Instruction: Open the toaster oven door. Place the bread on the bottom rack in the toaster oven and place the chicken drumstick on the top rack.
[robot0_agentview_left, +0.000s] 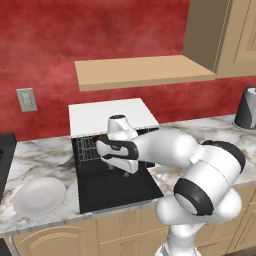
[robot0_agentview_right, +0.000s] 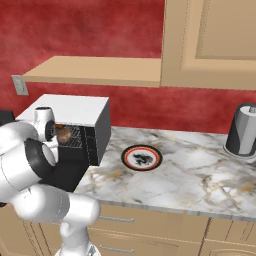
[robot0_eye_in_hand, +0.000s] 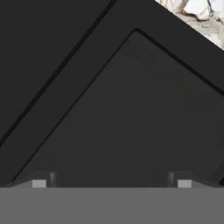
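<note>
The oven (robot0_agentview_left: 112, 117) sits at the counter's (robot0_agentview_left: 40, 155) back edge, against the red wall. Its door (robot0_agentview_left: 115, 187) lies folded flat, reaching the counter's front edge. The gripper (robot0_eye_in_hand: 111, 181) hangs over the door with fingers spread, holding nothing. A drumstick (robot0_agentview_right: 63, 134) lies on a rack inside. A white plate (robot0_agentview_left: 39, 196) sits left of the door, a patterned plate (robot0_agentview_right: 141, 157) on the oven's other side.
</note>
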